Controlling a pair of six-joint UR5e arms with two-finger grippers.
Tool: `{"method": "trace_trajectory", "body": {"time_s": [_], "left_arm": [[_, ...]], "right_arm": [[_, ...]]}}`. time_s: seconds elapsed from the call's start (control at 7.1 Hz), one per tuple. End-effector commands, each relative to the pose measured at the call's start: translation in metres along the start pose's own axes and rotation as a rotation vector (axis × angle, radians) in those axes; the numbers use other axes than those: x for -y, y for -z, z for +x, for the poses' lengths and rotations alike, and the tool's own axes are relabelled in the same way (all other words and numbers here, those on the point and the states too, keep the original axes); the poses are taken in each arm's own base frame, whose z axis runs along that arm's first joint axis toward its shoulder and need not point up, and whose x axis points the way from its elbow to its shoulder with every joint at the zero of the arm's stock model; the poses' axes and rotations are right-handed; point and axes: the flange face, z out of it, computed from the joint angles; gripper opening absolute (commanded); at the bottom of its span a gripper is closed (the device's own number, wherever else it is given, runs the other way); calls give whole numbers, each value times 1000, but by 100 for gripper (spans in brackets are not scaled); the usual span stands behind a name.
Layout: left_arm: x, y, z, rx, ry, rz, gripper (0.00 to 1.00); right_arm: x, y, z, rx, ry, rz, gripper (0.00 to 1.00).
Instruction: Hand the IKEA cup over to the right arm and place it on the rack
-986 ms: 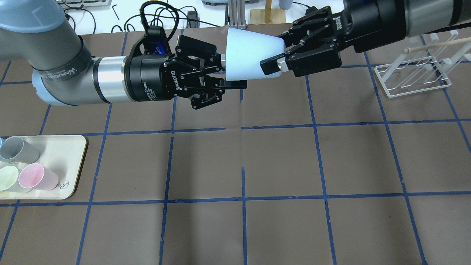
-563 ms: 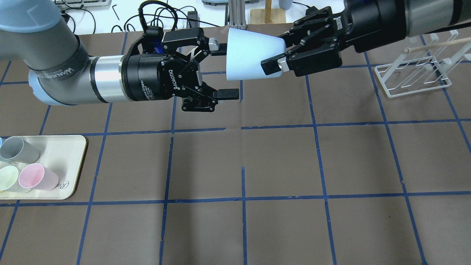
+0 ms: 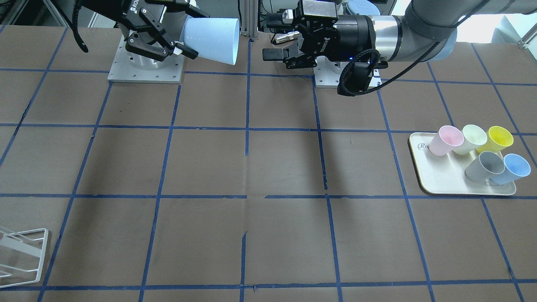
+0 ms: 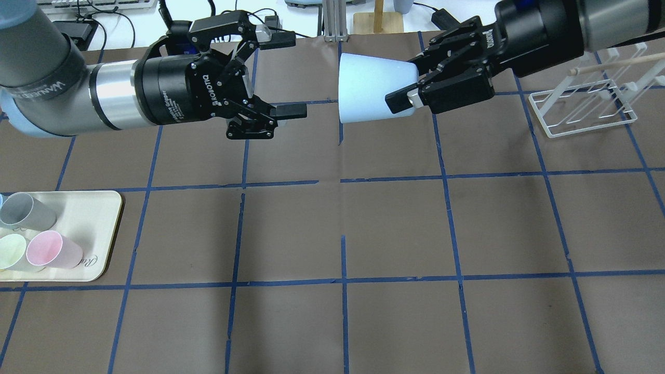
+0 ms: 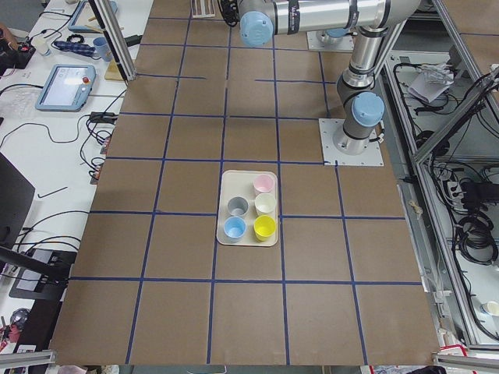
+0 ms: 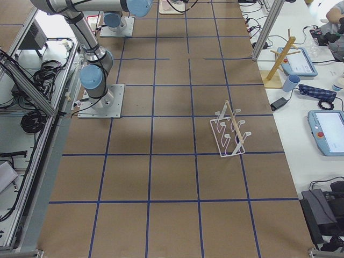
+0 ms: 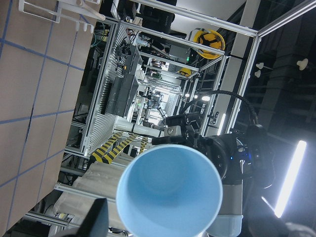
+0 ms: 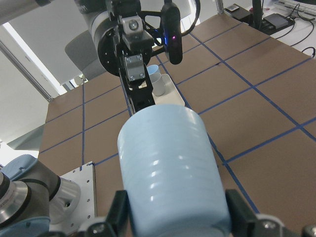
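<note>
The IKEA cup (image 4: 371, 88) is pale sky-blue and lies on its side in the air, its mouth toward my left arm. My right gripper (image 4: 408, 83) is shut on the cup's narrow base end. The cup also shows in the front view (image 3: 212, 40) and both wrist views (image 7: 170, 192) (image 8: 168, 173). My left gripper (image 4: 288, 74) is open and empty, a short gap to the left of the cup's mouth. The white wire rack (image 4: 582, 111) stands on the table at the far right, beyond the right gripper.
A cream tray (image 4: 98, 218) at the left edge holds a grey cup (image 4: 26, 210), a pink cup (image 4: 52, 249), a green cup (image 4: 10, 252), a yellow cup (image 3: 499, 138) and a second blue cup (image 3: 514, 167). A wooden stand (image 6: 279, 54) stands off the table.
My left gripper has opened, let go of the cup's rim and drawn back to the left. My right gripper has kept the cup and moved slightly right.
</note>
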Motion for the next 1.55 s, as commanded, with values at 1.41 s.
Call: {"method": "trace_trajectory", "body": {"time_s": [1.41], "left_arm": [[57,143,19,1553,-302,2,100]], "right_arm": [[-151,123,275,-641,-44,-1206,14]]}}
